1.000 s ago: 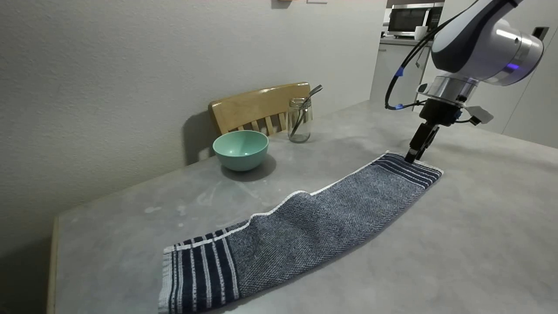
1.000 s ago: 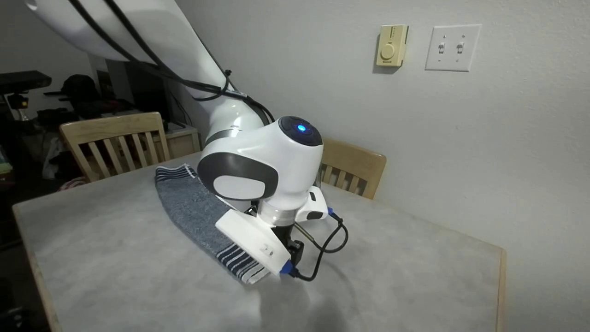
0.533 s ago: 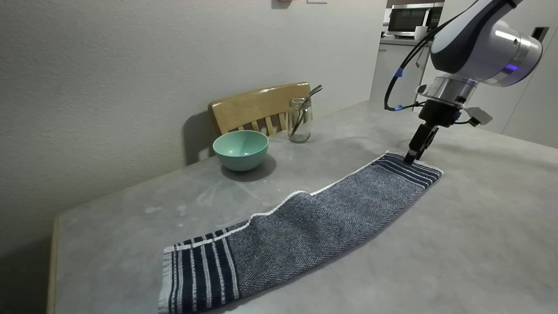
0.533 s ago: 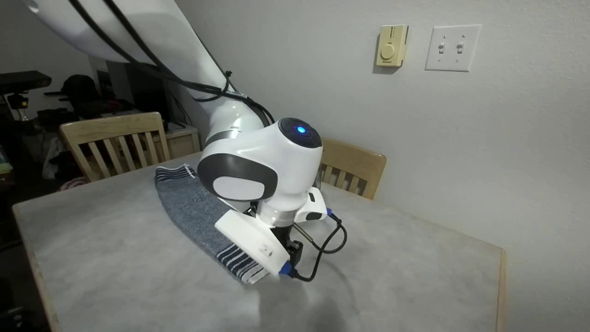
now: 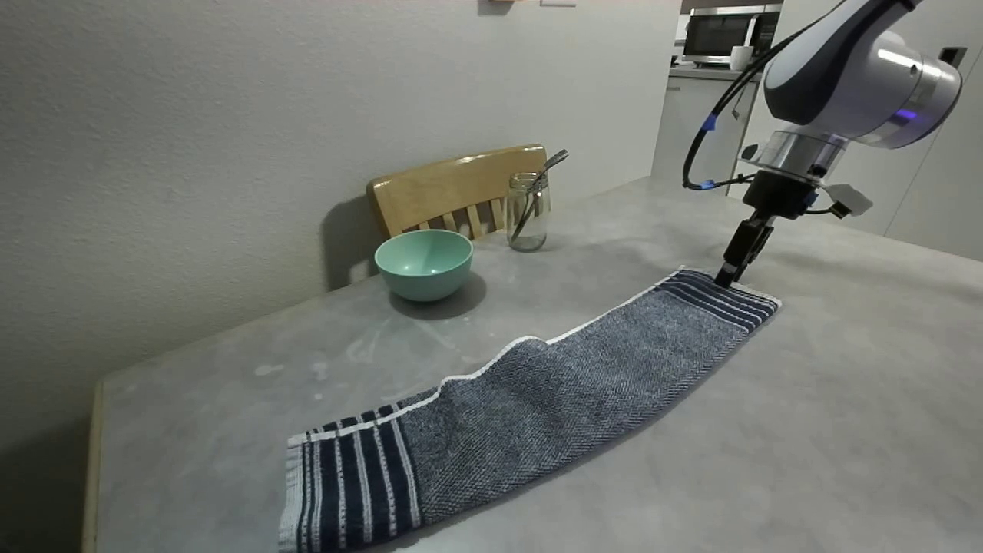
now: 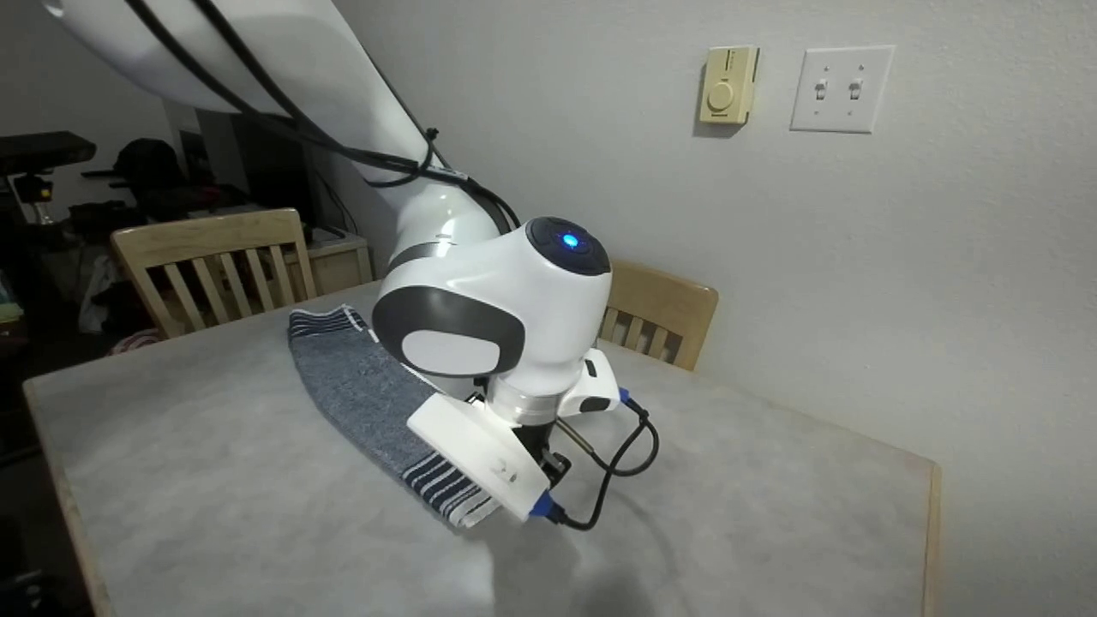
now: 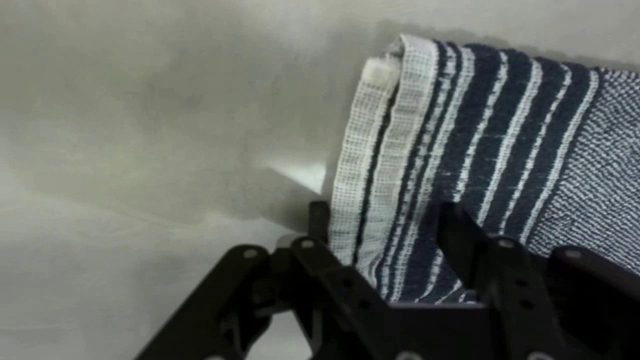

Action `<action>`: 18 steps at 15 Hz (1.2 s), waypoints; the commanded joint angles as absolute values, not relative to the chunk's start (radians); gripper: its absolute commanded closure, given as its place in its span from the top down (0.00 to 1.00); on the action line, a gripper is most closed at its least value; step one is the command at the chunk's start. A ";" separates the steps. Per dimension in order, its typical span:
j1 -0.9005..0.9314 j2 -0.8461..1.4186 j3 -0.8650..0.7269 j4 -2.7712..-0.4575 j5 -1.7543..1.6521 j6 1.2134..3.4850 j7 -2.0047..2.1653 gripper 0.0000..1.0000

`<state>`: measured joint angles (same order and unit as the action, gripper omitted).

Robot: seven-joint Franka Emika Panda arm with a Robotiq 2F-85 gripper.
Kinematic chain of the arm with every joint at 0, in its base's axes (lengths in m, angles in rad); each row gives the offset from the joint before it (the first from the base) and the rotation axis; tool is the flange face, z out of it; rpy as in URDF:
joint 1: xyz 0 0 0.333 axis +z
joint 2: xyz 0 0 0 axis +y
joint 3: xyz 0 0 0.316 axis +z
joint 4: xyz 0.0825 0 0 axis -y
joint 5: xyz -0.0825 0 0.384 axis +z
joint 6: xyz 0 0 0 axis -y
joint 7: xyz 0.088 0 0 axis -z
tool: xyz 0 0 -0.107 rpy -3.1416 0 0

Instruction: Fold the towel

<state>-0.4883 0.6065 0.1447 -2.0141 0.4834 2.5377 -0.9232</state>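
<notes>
Plainly spread, the claw [image 7: 384, 215] straddles the towel's [image 5: 568, 399] edge.

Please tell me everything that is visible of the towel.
The towel is long and narrow, of woven blue-grey cloth, with navy and white stripes at both short ends. It lies stretched out on the table, apparently doubled lengthwise, as two layers show at the ends; its white long edge bulges near the middle. The open gripper straddles the hem at one end; whether they touch is unclear.
</notes>
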 commanded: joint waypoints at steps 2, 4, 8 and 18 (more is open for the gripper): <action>-0.493 0.636 0.156 -2.014 0.508 2.532 -0.963 0.82; -0.489 0.636 0.158 -2.017 0.506 2.526 -0.962 0.81; -0.486 0.636 0.157 -2.019 0.502 2.531 -0.970 0.42; -0.477 0.610 0.145 -2.037 0.470 2.529 -1.013 0.02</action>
<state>-0.4833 0.6112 0.1551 -2.0181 0.4829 2.5291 -0.9637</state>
